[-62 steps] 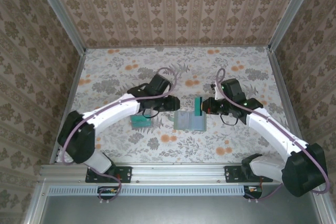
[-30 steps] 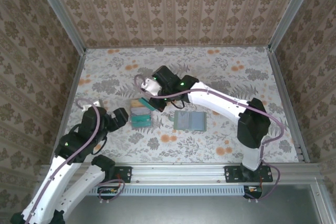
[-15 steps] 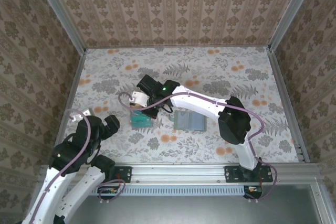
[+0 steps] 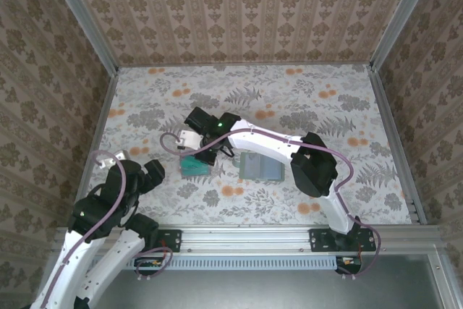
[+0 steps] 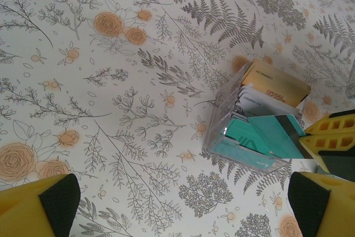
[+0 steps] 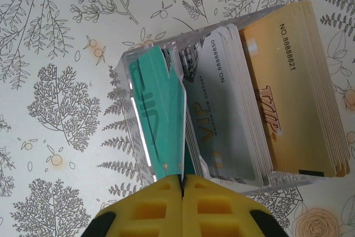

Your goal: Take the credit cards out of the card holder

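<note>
The card holder [image 4: 262, 168] lies open and flat at mid-table, grey-green. To its left stands a clear box [image 6: 138, 137] with rows of credit cards [image 6: 288, 87] in beige, pale grey-green and teal. My right gripper [image 6: 183, 184] reaches across over that box [image 4: 192, 166] and is shut on the edge of a teal card [image 6: 166, 115], which stands tilted at the box's teal end. The same teal card [image 5: 275, 132] shows its dark stripe in the left wrist view. My left gripper [image 5: 180, 209] is open, held back from the box with bare tablecloth between its fingers.
The floral tablecloth [image 4: 318, 106] covers the table inside patterned walls. My right arm [image 4: 275, 142] stretches across the middle, passing just behind the card holder. The left arm [image 4: 108, 200] is folded back at the near left corner.
The right gripper has carried the teal card leftward from the holder's side to the box and settled over it. The left arm has pulled back to the near left and stayed open.
</note>
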`<act>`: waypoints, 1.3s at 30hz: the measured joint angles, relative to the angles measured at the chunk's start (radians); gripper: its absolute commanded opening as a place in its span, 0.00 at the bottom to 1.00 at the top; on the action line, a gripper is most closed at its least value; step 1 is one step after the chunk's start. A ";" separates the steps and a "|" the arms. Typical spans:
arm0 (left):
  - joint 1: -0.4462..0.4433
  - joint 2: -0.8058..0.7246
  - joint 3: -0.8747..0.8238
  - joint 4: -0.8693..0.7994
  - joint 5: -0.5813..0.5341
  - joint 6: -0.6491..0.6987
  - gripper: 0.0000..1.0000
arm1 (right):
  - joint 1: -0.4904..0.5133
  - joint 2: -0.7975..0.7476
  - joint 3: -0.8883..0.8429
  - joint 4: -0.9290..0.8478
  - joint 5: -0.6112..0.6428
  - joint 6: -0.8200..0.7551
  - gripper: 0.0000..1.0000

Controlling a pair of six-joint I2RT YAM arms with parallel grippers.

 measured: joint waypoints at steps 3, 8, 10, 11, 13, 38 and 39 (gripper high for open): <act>0.000 0.000 0.000 0.000 0.000 0.000 1.00 | 0.002 0.006 0.005 0.000 0.000 0.000 0.00; 0.000 0.000 -0.002 0.000 0.000 0.000 1.00 | 0.006 0.017 0.007 0.000 0.000 -0.003 0.00; 0.000 0.000 -0.003 0.000 0.000 0.000 1.00 | 0.006 0.023 0.007 0.000 0.000 -0.003 0.00; 0.000 0.000 -0.005 0.000 0.000 0.000 1.00 | 0.006 0.025 0.007 0.000 0.000 -0.003 0.00; 0.000 0.000 -0.006 0.000 0.000 0.000 1.00 | 0.007 0.028 0.007 0.000 0.000 -0.003 0.02; 0.001 0.206 -0.024 0.190 0.112 0.051 0.96 | -0.105 -0.216 -0.289 0.193 0.056 0.218 0.37; 0.001 0.228 -0.029 0.216 0.128 0.054 0.94 | -0.125 -0.251 -0.329 0.213 0.056 0.245 0.37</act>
